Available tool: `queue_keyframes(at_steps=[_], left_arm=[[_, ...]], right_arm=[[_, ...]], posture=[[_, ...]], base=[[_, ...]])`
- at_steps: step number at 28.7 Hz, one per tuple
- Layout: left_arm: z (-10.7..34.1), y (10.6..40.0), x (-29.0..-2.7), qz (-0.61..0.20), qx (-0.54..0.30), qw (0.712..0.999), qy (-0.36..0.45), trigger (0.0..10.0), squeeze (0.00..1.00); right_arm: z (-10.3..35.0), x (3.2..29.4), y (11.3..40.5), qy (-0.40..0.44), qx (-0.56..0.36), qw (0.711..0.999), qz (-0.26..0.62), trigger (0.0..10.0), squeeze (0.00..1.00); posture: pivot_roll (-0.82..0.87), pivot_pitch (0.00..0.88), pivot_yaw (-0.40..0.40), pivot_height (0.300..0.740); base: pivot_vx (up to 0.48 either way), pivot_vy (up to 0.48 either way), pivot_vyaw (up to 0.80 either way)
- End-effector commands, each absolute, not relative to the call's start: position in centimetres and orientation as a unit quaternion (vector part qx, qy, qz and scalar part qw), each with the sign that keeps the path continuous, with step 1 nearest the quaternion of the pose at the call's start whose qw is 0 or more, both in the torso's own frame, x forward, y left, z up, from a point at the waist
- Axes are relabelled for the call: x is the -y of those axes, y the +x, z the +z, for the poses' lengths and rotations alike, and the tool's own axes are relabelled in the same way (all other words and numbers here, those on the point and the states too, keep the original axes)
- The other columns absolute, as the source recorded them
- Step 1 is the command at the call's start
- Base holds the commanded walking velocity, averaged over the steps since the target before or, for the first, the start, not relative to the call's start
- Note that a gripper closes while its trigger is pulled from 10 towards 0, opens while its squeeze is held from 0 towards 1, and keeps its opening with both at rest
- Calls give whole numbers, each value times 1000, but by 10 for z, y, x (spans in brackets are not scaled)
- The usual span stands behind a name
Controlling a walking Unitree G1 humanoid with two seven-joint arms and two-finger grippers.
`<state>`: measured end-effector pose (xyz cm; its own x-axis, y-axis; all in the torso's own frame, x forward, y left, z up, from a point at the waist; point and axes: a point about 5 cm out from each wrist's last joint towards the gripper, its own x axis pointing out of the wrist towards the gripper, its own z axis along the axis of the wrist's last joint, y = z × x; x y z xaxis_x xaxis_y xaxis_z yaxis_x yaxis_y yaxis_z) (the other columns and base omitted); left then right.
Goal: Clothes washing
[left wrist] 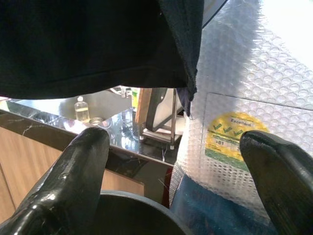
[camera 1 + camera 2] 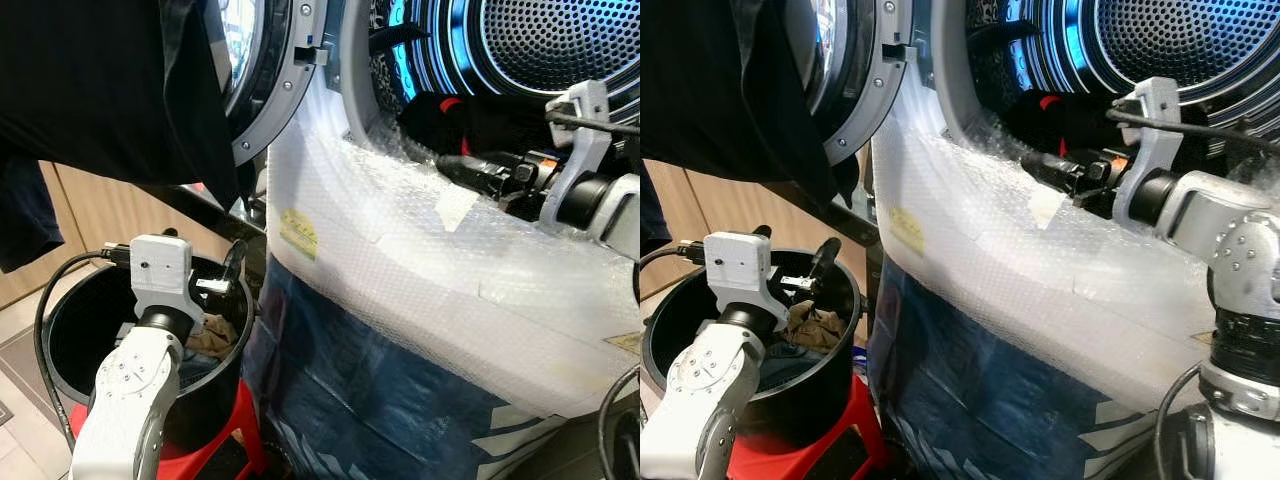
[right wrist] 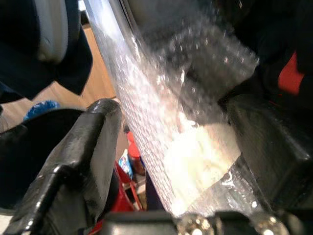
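The washing machine (image 2: 420,260) is wrapped in bubble wrap, its door (image 2: 278,90) swung open to the left. Dark clothes with a red patch (image 2: 450,118) lie at the mouth of the blue-lit drum (image 2: 560,40). My right gripper (image 2: 470,168) is at the drum's lower lip, open, its fingers (image 3: 83,161) straddling the bubble-wrapped rim with nothing held. My left gripper (image 2: 225,278) hovers open and empty over a black bucket (image 2: 60,300). A brownish cloth (image 2: 815,328) lies in the bucket just below its fingers (image 1: 73,171).
A black garment (image 2: 110,90) hangs over the open door at upper left, above the bucket. The bucket stands on a red stool (image 2: 225,430) close against the washer's front. Wooden cabinets (image 2: 120,215) stand behind, and a yellow sticker (image 1: 234,137) shows on the wrap.
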<state>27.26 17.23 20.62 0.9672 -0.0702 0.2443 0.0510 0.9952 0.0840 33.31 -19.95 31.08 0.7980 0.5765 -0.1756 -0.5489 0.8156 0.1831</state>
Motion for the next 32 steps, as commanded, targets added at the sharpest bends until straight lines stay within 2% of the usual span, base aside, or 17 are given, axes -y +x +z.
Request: queue_keyframes(at_steps=[1,15,20,24,32], left_arm=[[208,273,-168,-42,127,991,31,10000,0],[210,270,-171,-34,130,990,34,10000,0],[214,270,-169,-38,133,990,33,10000,0],[213,269,-167,-39,133,990,32,10000,0],[215,268,-165,-39,134,990,29,10000,0]], right_arm=[[312,198,340,50,-116,952,280,10000,0],[307,196,371,64,-132,958,246,10000,0],[293,208,390,55,-174,973,143,10000,0],[295,214,397,80,-172,975,114,10000,0],[321,208,402,124,-117,972,162,10000,0]], posture=[[175,0,-139,740],[201,0,-140,740],[204,1,-140,740],[210,4,-143,740],[217,9,-146,740]], base=[[0,0,0],[0,0,0],[0,0,0],[0,0,0],[0,0,0]])
